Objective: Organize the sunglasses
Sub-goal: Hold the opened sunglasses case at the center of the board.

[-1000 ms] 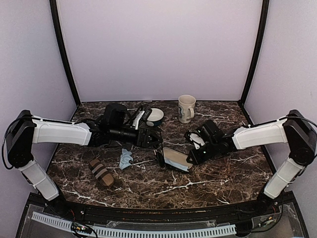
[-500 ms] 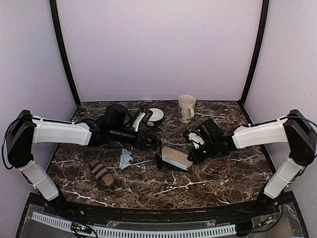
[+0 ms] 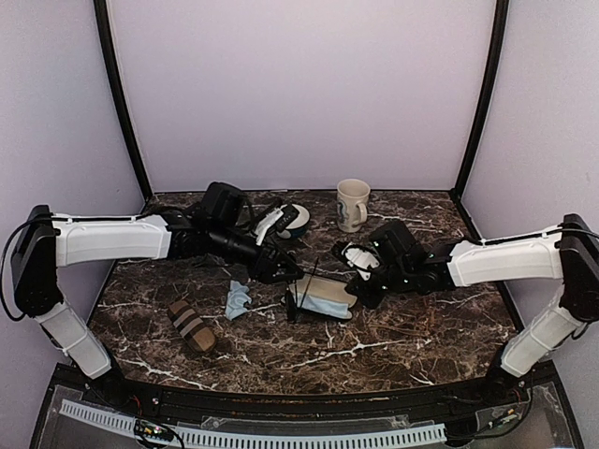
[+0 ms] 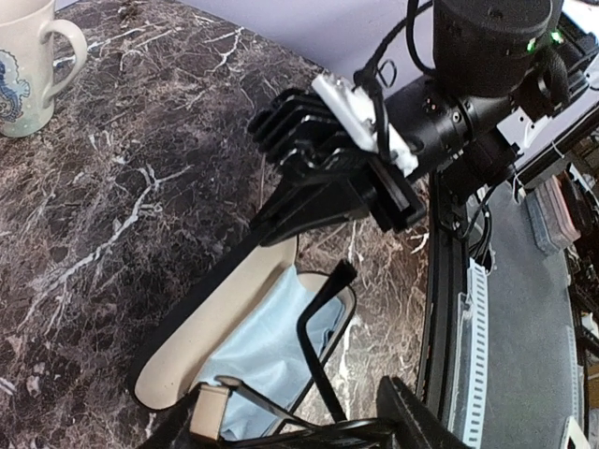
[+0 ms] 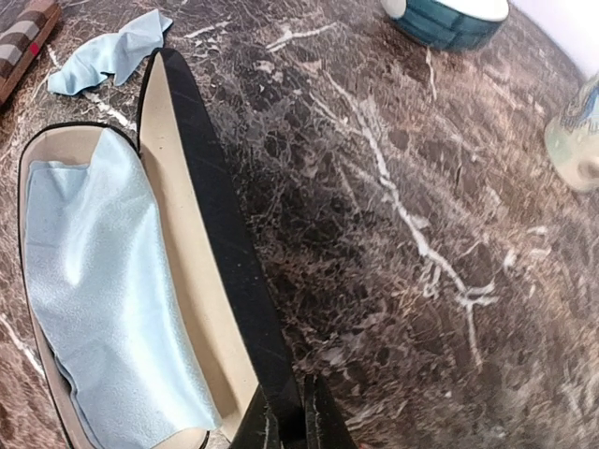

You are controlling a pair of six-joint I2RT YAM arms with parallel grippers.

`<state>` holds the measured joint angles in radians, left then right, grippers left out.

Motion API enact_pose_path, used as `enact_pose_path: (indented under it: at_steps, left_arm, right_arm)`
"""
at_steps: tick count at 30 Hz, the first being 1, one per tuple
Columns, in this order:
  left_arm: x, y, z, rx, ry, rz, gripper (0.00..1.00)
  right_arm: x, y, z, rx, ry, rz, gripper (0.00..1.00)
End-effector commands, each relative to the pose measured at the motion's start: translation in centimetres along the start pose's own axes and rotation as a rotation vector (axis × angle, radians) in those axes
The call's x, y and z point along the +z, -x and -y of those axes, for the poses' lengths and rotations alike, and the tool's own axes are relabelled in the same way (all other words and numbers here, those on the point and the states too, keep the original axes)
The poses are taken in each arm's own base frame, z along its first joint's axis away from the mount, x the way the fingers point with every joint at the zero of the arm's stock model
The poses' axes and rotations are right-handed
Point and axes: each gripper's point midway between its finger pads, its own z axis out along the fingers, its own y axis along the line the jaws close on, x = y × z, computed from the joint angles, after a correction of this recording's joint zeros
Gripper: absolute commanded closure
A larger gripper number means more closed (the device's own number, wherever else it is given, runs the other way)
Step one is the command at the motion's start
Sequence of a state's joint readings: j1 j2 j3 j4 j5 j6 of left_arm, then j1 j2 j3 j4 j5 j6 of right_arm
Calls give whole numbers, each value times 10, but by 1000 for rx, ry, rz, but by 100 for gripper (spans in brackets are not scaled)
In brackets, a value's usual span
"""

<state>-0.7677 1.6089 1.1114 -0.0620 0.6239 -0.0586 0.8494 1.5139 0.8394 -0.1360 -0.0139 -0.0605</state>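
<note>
The open black eyeglass case (image 5: 201,187) now lies closer to the left claw (image 3: 284,273) than it did a second ago. It has been drawn leftward across the marble table (image 3: 412,337) as the right arm stretched inward. The left arm has barely moved, and its claw hangs just above the case's left end. The right claw (image 5: 298,423) is clamped on the rim of the case's raised lid.

The left claw grips the sunglasses (image 4: 326,297), holding them off the table directly over the case's open tray, not yet inside it. One thin dark wire arm with a bent tip stands up ahead of the claw's fingers, and a further length of wire frame runs between them. The lenses are out of sight at the lower edge of the left wrist view. A light blue cloth (image 5: 103,299) lines the tray beneath the left claw.

Nearer the arm bases than the left claw, a brown striped case (image 3: 190,325) lies closed, with a second blue cloth (image 3: 238,299) crumpled between it and the claw. Beyond the left claw sits a teal-and-white bowl (image 3: 294,219). Beyond the right claw, a pale mug (image 3: 352,204) stands upright.
</note>
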Motion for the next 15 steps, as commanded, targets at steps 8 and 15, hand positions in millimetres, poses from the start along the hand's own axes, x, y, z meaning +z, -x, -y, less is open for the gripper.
enact_pose_path:
  at_steps: [8,15]
  left_arm:
    - [-10,-9,-2,147,55,-76,63]
    - [-1,-13,-17,187,138,-150,64]
  right_arm:
    - [5,31,-3,-191,2,122,100]
    - [12,28,-6,-207,20,112,100]
